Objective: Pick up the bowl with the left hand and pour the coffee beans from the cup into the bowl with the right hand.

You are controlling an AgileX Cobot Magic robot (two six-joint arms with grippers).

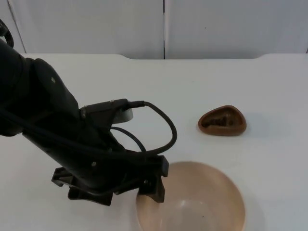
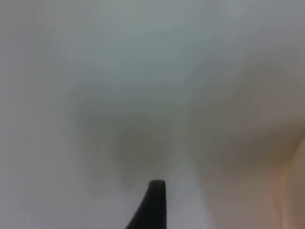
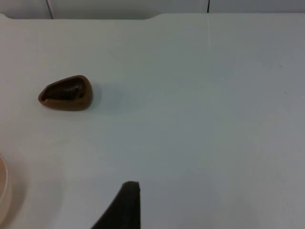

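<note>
A wide pale peach bowl sits at the table's front edge, and its rim also appears in the left wrist view. My left gripper hangs low at the bowl's left side, open, with one finger over the left rim and nothing held. Further back and to the right lies a small brown teardrop-shaped cup with dark coffee beans inside. From the right wrist, the cup is some way ahead, the bowl's edge is closer, and one black fingertip hangs over bare table.
The white table top ends at the grey partition wall at the back. The left arm's black body covers much of the table's left side.
</note>
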